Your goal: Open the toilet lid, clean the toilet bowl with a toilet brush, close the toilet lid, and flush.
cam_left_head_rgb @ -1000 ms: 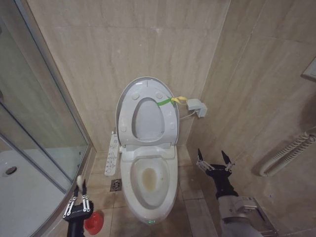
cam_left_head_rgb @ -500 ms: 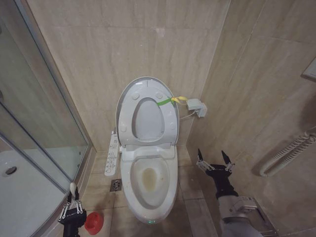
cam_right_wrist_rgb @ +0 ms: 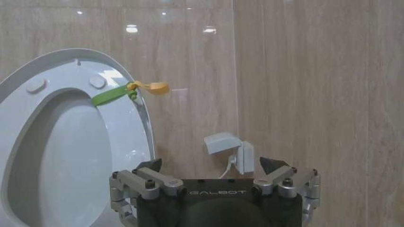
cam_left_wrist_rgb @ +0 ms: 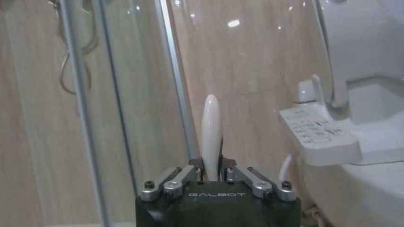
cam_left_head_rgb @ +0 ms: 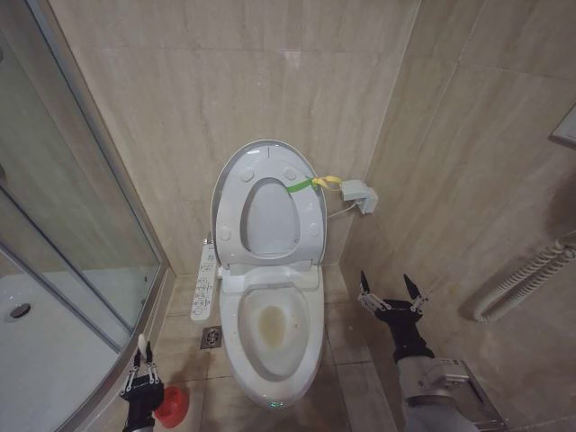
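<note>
The left gripper (cam_left_head_rgb: 141, 379) was low beside the toilet's left side, its fingers (cam_left_wrist_rgb: 179, 177) closed on the slim white handle of the toilet brush (cam_left_wrist_rgb: 211, 134), which stood upright. Just beside it sat the round red cup holder (cam_left_head_rgb: 173, 406) on the tiled floor near the glass shower door (cam_left_head_rgb: 63, 225). The right gripper (cam_left_head_rgb: 392, 295) hovered to the right of the toilet with its fingers spread wide, holding nothing. The toilet lid (cam_left_head_rgb: 229, 167), glossy white with a yellow-green strap loop (cam_left_head_rgb: 311, 184) at its rim, stood raised against the beige tiled wall, the seat ring (cam_left_head_rgb: 268, 216) up with it. The toilet bowl (cam_left_head_rgb: 270, 327), a white oval basin, lay open with a brownish stain inside. A white button panel (cam_left_head_rgb: 203, 283) ran along its left side.
</note>
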Controlling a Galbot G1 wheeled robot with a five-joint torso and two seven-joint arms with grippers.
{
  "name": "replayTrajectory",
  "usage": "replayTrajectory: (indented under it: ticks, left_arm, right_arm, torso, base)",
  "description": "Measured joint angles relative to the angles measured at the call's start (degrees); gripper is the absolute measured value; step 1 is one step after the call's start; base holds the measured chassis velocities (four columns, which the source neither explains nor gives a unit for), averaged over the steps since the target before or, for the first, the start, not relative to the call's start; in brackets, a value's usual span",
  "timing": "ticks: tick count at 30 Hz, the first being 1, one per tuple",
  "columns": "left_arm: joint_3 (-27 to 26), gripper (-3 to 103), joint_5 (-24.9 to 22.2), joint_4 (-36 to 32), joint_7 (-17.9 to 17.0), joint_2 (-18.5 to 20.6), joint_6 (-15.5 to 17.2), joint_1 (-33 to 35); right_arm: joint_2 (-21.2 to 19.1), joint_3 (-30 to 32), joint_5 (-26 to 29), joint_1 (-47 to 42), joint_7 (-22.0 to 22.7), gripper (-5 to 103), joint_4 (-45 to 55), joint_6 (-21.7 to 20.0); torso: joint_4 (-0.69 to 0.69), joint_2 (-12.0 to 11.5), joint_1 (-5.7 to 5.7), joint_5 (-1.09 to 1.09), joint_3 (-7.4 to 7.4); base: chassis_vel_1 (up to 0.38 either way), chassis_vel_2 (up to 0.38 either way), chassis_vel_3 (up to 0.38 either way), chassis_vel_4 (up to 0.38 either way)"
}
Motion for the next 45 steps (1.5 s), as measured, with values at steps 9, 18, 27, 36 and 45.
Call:
replayTrajectory:
  ticks: [9,18,27,36,45]
  left_arm:
    - [1.9,18,1.0,9.1,0.6,-0.8,-0.9,-5.3]
    - [2.6,18,1.6,17.3,0.9,-1.1,-1.0,-9.2]
    - [3.2,18,1.6,22.9,1.8,-1.8,-1.0,-13.6]
    - [3.5,18,1.8,26.7,2.5,-1.9,-1.0,-17.7]
    - [3.8,18,3.2,29.0,3.2,-2.9,-1.0,-18.3]
  right_arm:
    - [0.0,0.0,0.0,0.0,0.0,100,0.0,0.0]
    - [0.0,0.0,0.0,0.0,0.0,100,0.0,0.0]
    - [0.0,0.0,0.0,0.0,0.0,100,0.0,0.0]
    - [0.0,0.0,0.0,0.0,0.0,100,0.0,0.0]
    - [0.0,0.0,0.0,0.0,0.0,100,0.0,0.0]
  torso:
    - [0.0,0.0,0.0,0.0,0.0]
    - [0.01,0.0,0.0,0.0,0.0]
    - [0.0,0.0,0.0,0.0,0.0]
    - [0.0,0.0,0.0,0.01,0.0]
    - [0.0,0.0,0.0,0.01,-0.01]
  base:
    - [0.0,0.0,0.0,0.0]
    - [0.0,0.0,0.0,0.0]
    - [0.0,0.0,0.0,0.0]
    - [0.0,0.0,0.0,0.0]
    - [0.0,0.0,0.0,0.0]
